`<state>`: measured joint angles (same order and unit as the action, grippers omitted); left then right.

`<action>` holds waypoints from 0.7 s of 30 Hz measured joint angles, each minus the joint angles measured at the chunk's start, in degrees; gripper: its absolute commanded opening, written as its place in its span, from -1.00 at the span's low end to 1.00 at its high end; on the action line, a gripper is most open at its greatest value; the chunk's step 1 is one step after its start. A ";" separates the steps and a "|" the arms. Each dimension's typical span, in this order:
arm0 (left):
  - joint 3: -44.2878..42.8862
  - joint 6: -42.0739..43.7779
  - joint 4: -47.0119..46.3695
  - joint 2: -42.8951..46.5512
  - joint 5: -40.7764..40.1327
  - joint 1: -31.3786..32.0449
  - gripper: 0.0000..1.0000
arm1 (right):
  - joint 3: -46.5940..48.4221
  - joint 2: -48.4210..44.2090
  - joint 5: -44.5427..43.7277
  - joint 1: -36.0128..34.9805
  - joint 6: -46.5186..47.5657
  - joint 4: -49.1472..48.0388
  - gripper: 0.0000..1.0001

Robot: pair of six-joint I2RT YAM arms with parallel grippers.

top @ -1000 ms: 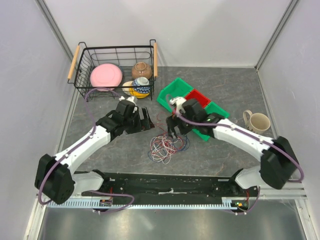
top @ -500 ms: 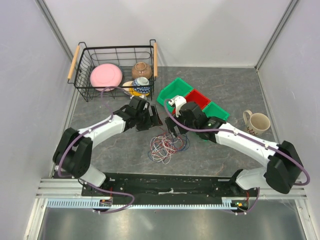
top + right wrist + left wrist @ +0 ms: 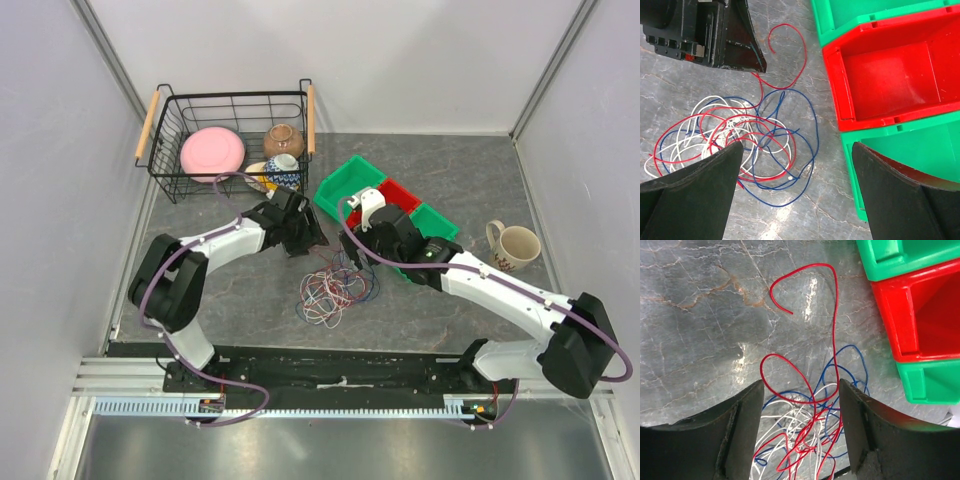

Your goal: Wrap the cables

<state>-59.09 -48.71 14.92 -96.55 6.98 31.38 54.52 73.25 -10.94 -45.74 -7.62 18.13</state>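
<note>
We list: cables (image 3: 327, 292), red, blue and white, a loose tangle on the table (image 3: 455, 172) beside the red bin (image 3: 885, 70). Left pincer (image 3: 801, 385): jaws apart over a red strand, gripping nothing. Right pincer (image 3: 797, 147): spread wide, empty.

Cables (image 3: 335, 290): loose tangled loops, red, blue, white, flat on table (image 3: 470, 180).

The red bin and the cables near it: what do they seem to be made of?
Red bin: probably moulded plastic, glossy; light glints on its smooth walls and crisp rim. Cables: likely thin wire in smooth coloured plastic insulation; they hold springy loops.
</note>
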 measured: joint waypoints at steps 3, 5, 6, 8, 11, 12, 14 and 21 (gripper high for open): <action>-2.14 -0.87 1.27 -2.49 0.02 0.02 -0.33 | -0.26 -0.17 -1.25 0.00 0.00 0.17 0.96; -3.15 -1.70 1.81 -3.50 0.00 0.11 -0.96 | -0.39 -0.20 -1.68 0.00 0.11 0.31 0.96; -3.34 -2.27 1.90 -3.63 0.02 0.17 -0.96 | -0.44 -0.20 -1.81 0.00 0.20 0.42 0.96; -3.56 -2.47 2.32 -3.69 0.00 0.28 -0.96 | -0.55 -0.20 -2.05 0.00 0.39 0.46 0.96; -3.72 -2.47 3.17 -3.30 -0.79 0.35 -0.96 | -0.63 -0.17 -1.86 0.00 0.72 0.48 0.96; -3.72 -2.43 3.65 -2.80 -1.18 0.37 -0.96 | -0.63 -0.17 -1.77 0.00 0.92 0.48 0.96; -3.26 -1.92 4.26 -0.48 -2.32 0.48 -0.96 | -0.63 -0.02 -1.25 0.00 1.05 0.35 0.96; 0.85 4.17 4.13 19.26 -3.54 1.20 -0.96 | -0.61 2.67 -0.24 0.00 1.03 -1.03 0.96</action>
<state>-58.24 -44.53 19.05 -77.30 3.44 32.58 53.91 75.92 -11.18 -45.74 -6.59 17.10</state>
